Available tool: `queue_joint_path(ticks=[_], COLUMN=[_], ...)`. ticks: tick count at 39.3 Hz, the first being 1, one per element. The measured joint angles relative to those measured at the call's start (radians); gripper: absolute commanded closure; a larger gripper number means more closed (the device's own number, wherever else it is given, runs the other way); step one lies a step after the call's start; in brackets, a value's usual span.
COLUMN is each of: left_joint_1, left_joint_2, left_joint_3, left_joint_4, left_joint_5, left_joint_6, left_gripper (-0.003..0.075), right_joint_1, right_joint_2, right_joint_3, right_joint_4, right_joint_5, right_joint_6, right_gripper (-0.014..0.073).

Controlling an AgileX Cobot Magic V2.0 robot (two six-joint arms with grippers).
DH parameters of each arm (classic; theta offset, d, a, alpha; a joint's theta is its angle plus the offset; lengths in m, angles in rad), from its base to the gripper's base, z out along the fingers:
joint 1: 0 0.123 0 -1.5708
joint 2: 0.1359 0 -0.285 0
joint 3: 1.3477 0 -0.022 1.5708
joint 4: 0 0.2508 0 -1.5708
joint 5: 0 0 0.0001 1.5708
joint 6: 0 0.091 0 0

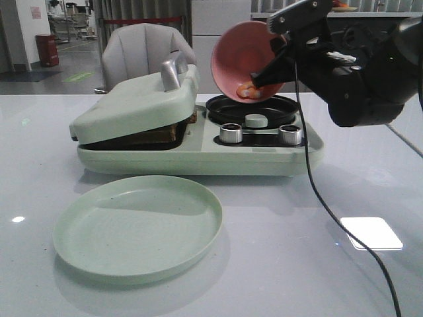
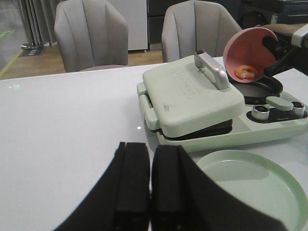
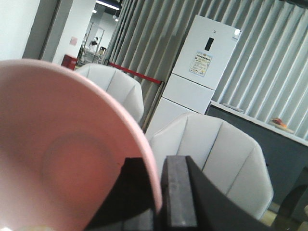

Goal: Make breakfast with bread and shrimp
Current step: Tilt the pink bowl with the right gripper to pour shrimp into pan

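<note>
Shrimp (image 1: 245, 90), curled and orange-pink, are seen gathered at the lowest part of a pink bowl (image 1: 236, 56) that is tipped steeply on its side above the round black pan (image 1: 251, 107) of a pale green breakfast maker (image 1: 198, 155). The bowl's rim is pinched by the right gripper (image 3: 159, 192), one finger inside the bowl and one outside, as is shown in the right wrist view. Bread (image 1: 165, 135) is partly visible as a tan, dark-edged slice under the nearly lowered lid (image 1: 135, 109) of the maker's left half; how many slices lie there cannot be told. Two metal knobs (image 1: 230, 133) and a pale green knob (image 1: 256, 120) are set in front of the pan. A pale green plate (image 1: 79, 254) rests on the white bench (image 1: 317, 277) near the appliance's front. The left gripper (image 2: 150, 185) is held high over the bench, apart from the maker, its fingers pressed together on nothing.
</note>
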Motion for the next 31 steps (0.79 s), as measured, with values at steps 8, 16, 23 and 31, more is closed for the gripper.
queue_joint_path(ticks=[8,16,23,31], left_joint_1=[0.000,0.000,0.000,0.000], left_joint_2=[0.000,0.000,0.000,0.000], left_joint_3=[0.000,0.000,0.000,0.000], left_joint_4=[0.000,0.000,0.000,0.000], left_joint_5=[0.000,0.000,0.000,0.000], left_joint_6=[0.000,0.000,0.000,0.000], left_gripper=[0.0606,0.0606,0.0606,0.0606], right_joint_1=[0.000,0.000,0.000,0.000], right_joint_2=[0.000,0.000,-0.017,-0.057], right_joint_3=[0.000,0.000,0.004,0.004], right_joint_4=[-0.042,-0.143,-0.184,-0.176], right_joint_5=[-0.005,-0.006,-0.006,-0.013], right_joint_6=[-0.149,-0.287,-0.348,-0.396], right_gripper=[0.0457,0.0457,0.0457,0.0457])
